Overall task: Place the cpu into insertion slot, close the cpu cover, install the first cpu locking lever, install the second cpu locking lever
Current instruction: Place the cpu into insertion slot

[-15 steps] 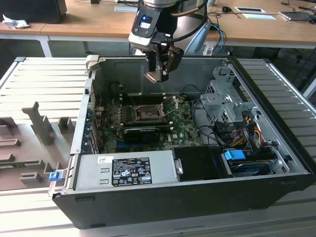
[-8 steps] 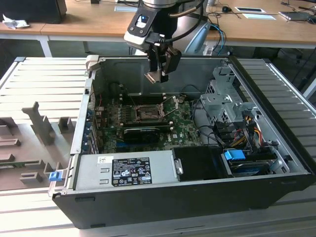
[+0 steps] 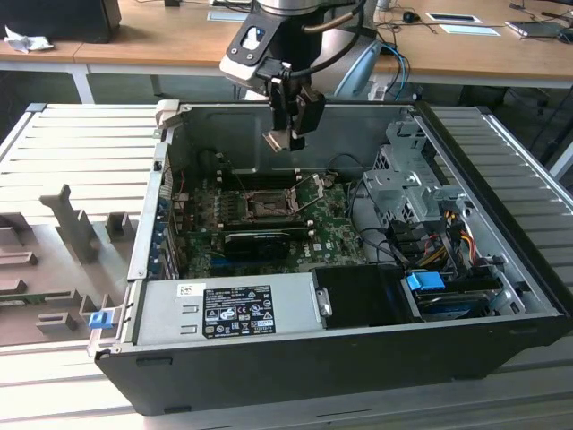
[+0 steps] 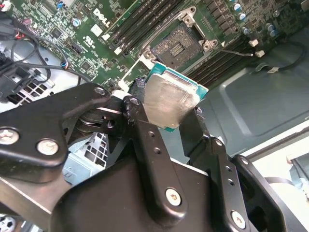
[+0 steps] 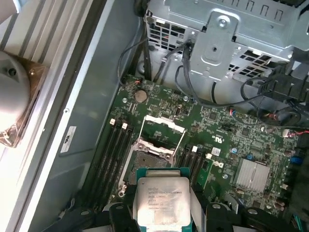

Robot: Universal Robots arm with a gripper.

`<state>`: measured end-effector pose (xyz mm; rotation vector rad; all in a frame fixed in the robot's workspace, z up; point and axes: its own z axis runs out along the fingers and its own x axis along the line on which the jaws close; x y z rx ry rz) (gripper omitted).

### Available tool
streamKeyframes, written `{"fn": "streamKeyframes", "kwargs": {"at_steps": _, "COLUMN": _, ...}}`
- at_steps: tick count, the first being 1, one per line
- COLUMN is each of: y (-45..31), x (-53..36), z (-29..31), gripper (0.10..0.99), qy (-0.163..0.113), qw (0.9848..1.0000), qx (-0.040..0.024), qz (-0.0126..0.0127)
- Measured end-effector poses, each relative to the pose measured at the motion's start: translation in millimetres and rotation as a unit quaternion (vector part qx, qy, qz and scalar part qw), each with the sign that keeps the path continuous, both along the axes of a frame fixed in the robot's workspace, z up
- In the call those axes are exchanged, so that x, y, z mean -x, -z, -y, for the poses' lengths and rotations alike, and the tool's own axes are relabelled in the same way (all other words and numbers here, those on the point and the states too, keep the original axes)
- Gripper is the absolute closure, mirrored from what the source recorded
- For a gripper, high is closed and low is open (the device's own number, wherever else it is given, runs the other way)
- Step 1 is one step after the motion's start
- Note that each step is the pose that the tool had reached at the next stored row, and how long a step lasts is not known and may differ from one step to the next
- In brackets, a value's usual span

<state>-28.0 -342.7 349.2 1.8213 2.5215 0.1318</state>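
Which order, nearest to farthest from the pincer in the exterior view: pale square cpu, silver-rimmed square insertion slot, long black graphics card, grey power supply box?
1. The cpu, held in the pincer.
2. The insertion slot, on the board.
3. The graphics card, beyond the slot.
4. The power supply box, at the case's edge.

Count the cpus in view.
1. The cpu is clamped in the gripper, held in the air over the open case. It is not yet in the insertion slot, whose dark centre lies bare, so no second one hides there.
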Motion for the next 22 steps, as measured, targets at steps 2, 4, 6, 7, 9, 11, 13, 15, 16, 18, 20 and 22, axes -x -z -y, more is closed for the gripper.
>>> {"fn": "streamKeyframes", "kwargs": {"at_steps": 2, "y": 0.2, "x": 0.0, "z": 0.0, "gripper": 0.557, "qy": 0.009, "qw": 1.0000, "qx": 0.0001, "qz": 0.0000}}
{"fn": "streamKeyframes", "kwargs": {"at_steps": 4, "y": 0.4, "x": 0.0, "z": 0.0, "gripper": 0.557, "qy": 0.018, "qw": 0.9998, "qx": 0.0002, "qz": 0.0000}}
{"fn": "streamKeyframes", "kwargs": {"at_steps": 6, "y": 0.6, "x": 0.0, "z": 0.0, "gripper": 0.557, "qy": 0.024, "qw": 0.9997, "qx": 0.0003, "qz": 0.0000}}
{"fn": "streamKeyframes", "kwargs": {"at_steps": 7, "y": 0.8, "x": 0.0, "z": 0.0, "gripper": 0.557, "qy": 0.031, "qw": 0.9995, "qx": 0.0004, "qz": 0.0000}}
{"fn": "streamKeyframes", "kwargs": {"at_steps": 9, "y": 1.2, "x": 0.0, "z": 0.0, "gripper": 0.557, "qy": 0.044, "qw": 0.9991, "qx": 0.0004, "qz": 0.0000}}
{"fn": "streamKeyframes", "kwargs": {"at_steps": 11, "y": 1.5, "x": 0.0, "z": 0.0, "gripper": 0.557, "qy": 0.051, "qw": 0.9987, "qx": 0.0006, "qz": 0.0000}}
{"fn": "streamKeyframes", "kwargs": {"at_steps": 13, "y": 1.7, "x": 0.0, "z": 0.0, "gripper": 0.557, "qy": 0.059, "qw": 0.9983, "qx": 0.0006, "qz": 0.0000}}
{"fn": "streamKeyframes", "kwargs": {"at_steps": 15, "y": 2.0, "x": 0.0, "z": 0.0, "gripper": 0.557, "qy": 0.066, "qw": 0.9978, "qx": 0.0006, "qz": 0.0000}}
{"fn": "streamKeyframes", "kwargs": {"at_steps": 16, "y": 2.3, "x": 0.0, "z": 0.0, "gripper": 0.557, "qy": 0.070, "qw": 0.9975, "qx": 0.0006, "qz": -0.0001}}
{"fn": "streamKeyframes", "kwargs": {"at_steps": 18, "y": 3.0, "x": 0.0, "z": 0.0, "gripper": 0.557, "qy": 0.076, "qw": 0.9971, "qx": 0.0006, "qz": -0.0001}}
{"fn": "streamKeyframes", "kwargs": {"at_steps": 20, "y": 4.1, "x": 0.0, "z": 0.0, "gripper": 0.557, "qy": 0.083, "qw": 0.9966, "qx": 0.0006, "qz": 0.0000}}
{"fn": "streamKeyframes", "kwargs": {"at_steps": 22, "y": 5.6, "x": 0.0, "z": 0.0, "gripper": 0.557, "qy": 0.099, "qw": 0.9951, "qx": 0.0006, "qz": -0.0001}}
